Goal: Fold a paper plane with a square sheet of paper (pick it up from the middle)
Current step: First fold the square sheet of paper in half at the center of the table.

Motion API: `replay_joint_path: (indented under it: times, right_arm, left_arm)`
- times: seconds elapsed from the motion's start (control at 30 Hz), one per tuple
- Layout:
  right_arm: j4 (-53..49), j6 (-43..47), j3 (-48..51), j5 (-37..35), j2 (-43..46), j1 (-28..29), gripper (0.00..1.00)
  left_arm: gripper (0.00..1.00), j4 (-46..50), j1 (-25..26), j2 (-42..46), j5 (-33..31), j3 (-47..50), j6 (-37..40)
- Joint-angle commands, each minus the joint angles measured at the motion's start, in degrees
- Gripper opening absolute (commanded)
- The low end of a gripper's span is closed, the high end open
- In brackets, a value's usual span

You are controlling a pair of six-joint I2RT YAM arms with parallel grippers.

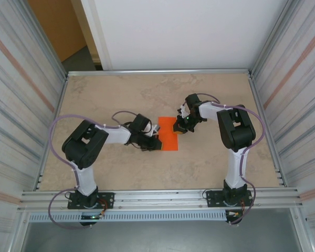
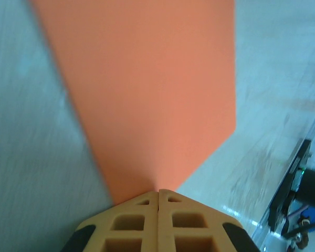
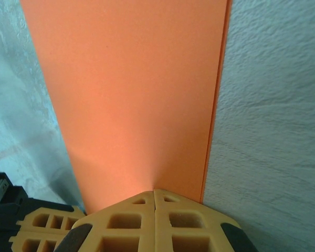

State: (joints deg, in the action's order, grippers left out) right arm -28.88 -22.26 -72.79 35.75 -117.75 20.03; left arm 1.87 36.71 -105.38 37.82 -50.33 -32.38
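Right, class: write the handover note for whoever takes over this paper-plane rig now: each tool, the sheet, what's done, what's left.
Left tool: shut, tips at the near left corner of the orange sheet.
Right tool: shut, tips at its right edge; pinching or pressing, cannot tell.
Sheet: flat on the table, a narrow rectangle, two layers showing along one edge.
Done: apparently one fold in half.
Left: every nose and wing fold.

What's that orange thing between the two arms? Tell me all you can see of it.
The sheet of paper is thin, plain, bright orange, lying flat at the middle of the beige table. It looks oblong, and a doubled edge suggests it is folded over. The shut left tool and shut right tool touch its opposite sides.
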Motion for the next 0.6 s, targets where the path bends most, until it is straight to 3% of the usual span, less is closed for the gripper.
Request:
replay_joint_path:
  times: [0.0, 0.17, 0.33, 0.57]
  right_arm:
    - [-5.3, -1.7, 3.8, -16.8, -7.4, 0.8, 0.00]
    - [-5.3, -1.9, 3.2, -14.8, -5.9, 1.2, 0.00]
    - [-5.8, -4.1, 0.1, -10.3, -0.4, 2.8, 0.04]
    - [-2.8, -10.2, 0.2, -8.3, 12.7, 2.1, 0.35]
  left_arm:
    - [0.00, 12.7, 0.0, 3.2, -2.9, 4.1, 3.7]
    - [0.00, 14.5, -1.0, 8.5, -5.1, 4.0, 2.9]
    - [0.05, 8.5, -1.2, 13.2, -8.0, 1.7, -1.9]
    - [0.18, -1.9, -1.3, 6.9, -9.2, -3.4, -8.8]
